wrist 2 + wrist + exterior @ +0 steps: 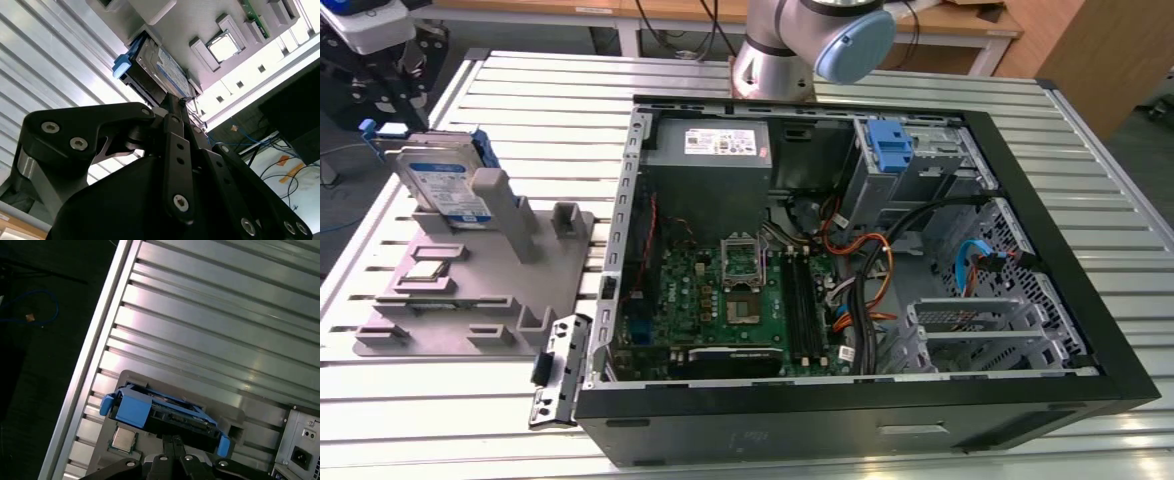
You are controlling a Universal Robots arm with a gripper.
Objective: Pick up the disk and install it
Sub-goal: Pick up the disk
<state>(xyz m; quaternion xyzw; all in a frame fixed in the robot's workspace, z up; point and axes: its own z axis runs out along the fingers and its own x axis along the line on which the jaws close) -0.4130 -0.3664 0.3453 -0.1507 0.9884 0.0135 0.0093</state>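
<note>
Item: disk (447, 185), stood on edge in the grey holder (520, 270) on the slatted table (494, 90), at the exterior view's left of the open computer case (1067, 330). Gripper (175, 442) hung above it, angled down, fingers pressed together, grasping nothing. Arm base (781, 50) stood behind the case.

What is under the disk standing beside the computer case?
The disk stands on edge in a grey holder tray; its lower edge is hidden behind the tray's posts.
</note>
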